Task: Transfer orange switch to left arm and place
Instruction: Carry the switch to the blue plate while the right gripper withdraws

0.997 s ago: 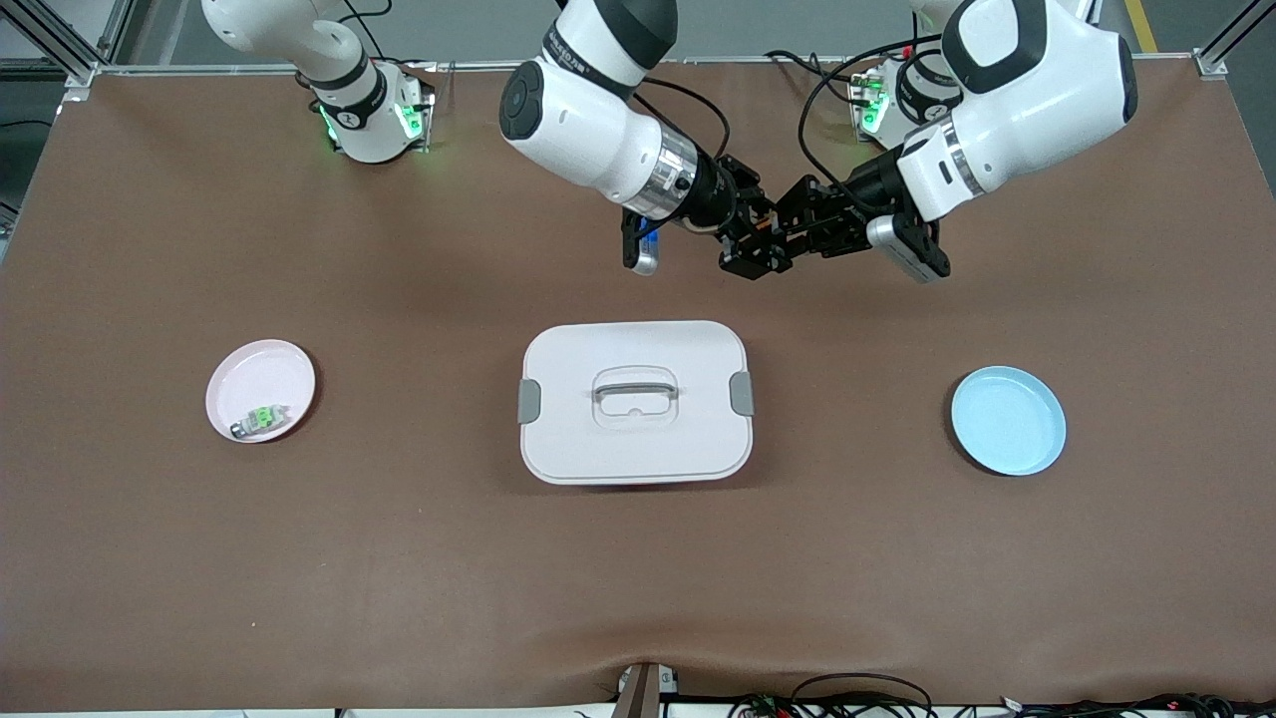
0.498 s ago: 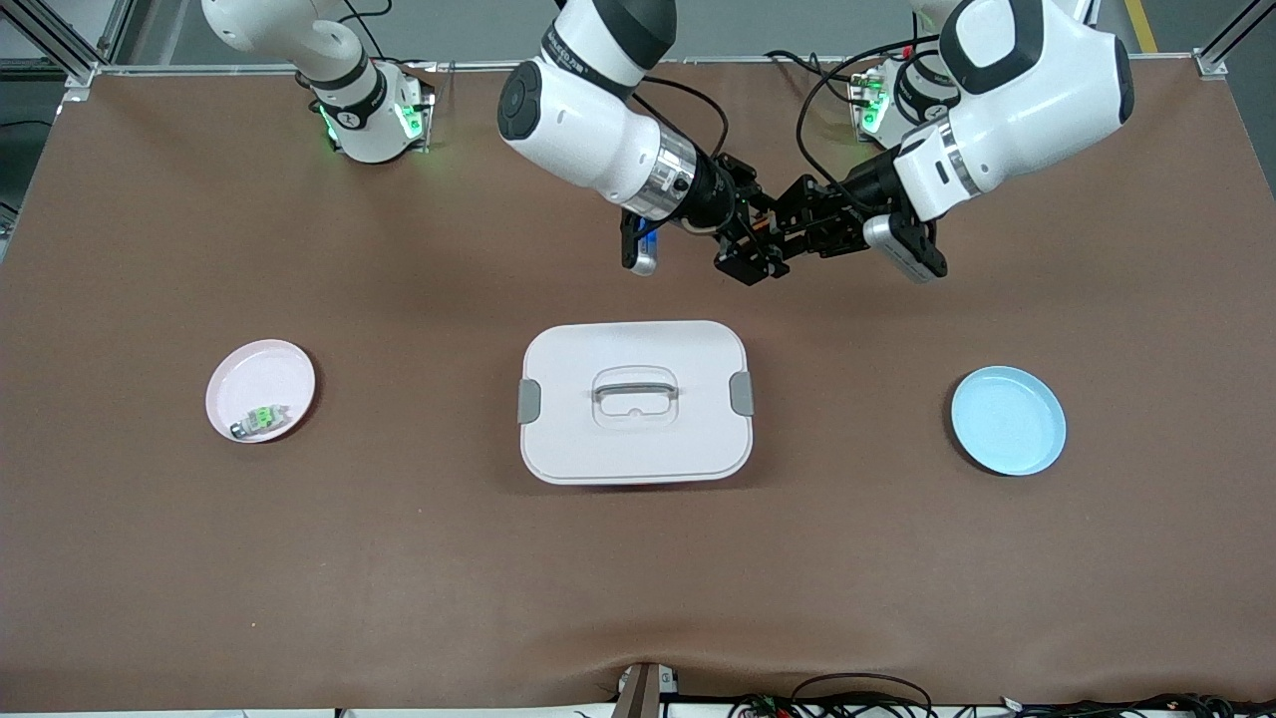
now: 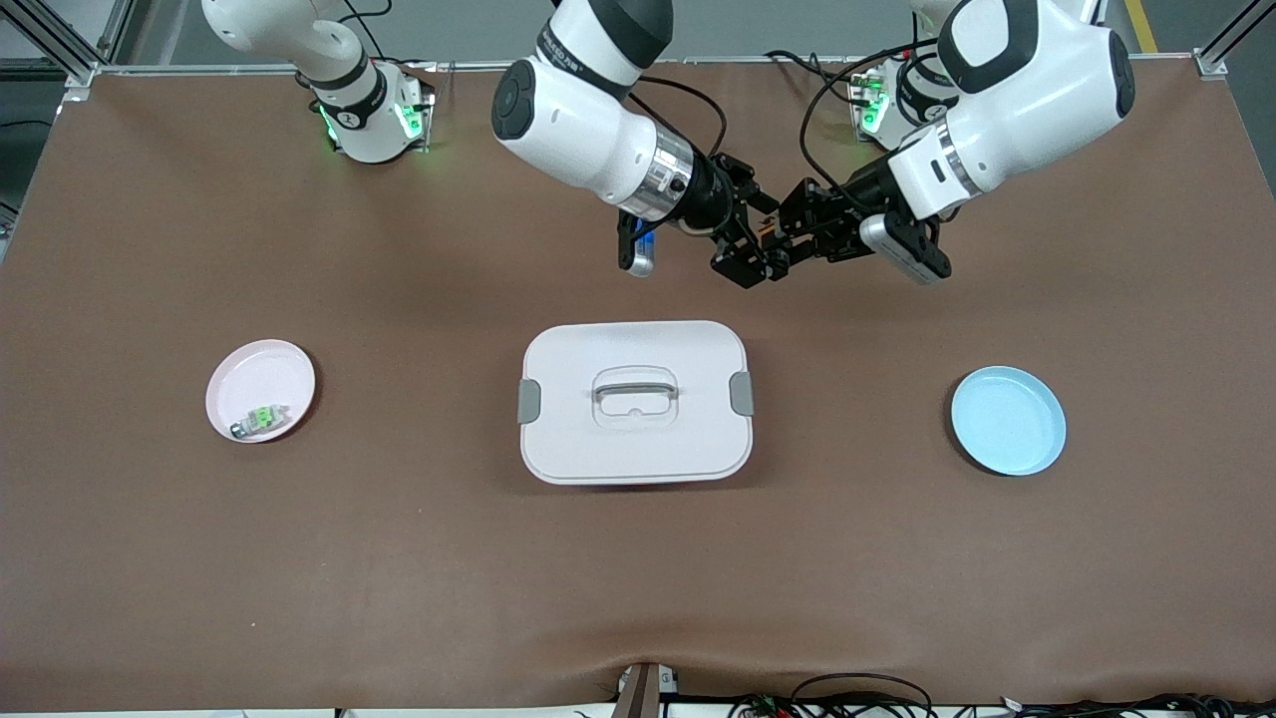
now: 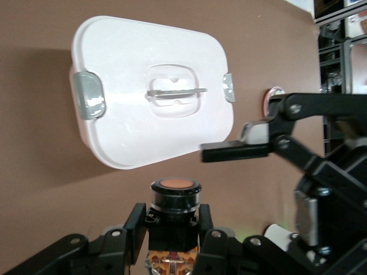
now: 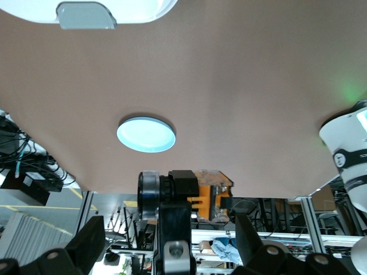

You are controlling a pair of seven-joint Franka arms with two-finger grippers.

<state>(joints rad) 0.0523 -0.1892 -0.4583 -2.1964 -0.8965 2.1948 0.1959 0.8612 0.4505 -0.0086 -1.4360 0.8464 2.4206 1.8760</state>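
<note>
The orange switch (image 3: 768, 234) is a small black cylinder with a round orange cap (image 4: 175, 184) and an orange-brown end (image 5: 212, 192). My left gripper (image 4: 174, 220) is shut on its black body and holds it in the air over bare table, on the robots' side of the box (image 3: 635, 401). My right gripper (image 3: 748, 261) meets it there. Its fingers are spread open on either side of the switch without touching it (image 5: 166, 238). One of its fingers (image 4: 235, 152) shows in the left wrist view. The white lidded box lies flat mid-table.
A pink plate (image 3: 260, 390) toward the right arm's end holds a small silver-and-green switch (image 3: 261, 420). A blue plate (image 3: 1008, 420) lies toward the left arm's end and also shows in the right wrist view (image 5: 146, 134). Cables hang along the table's near edge.
Both grippers, still together, have barely moved. The box and plates have not moved.
</note>
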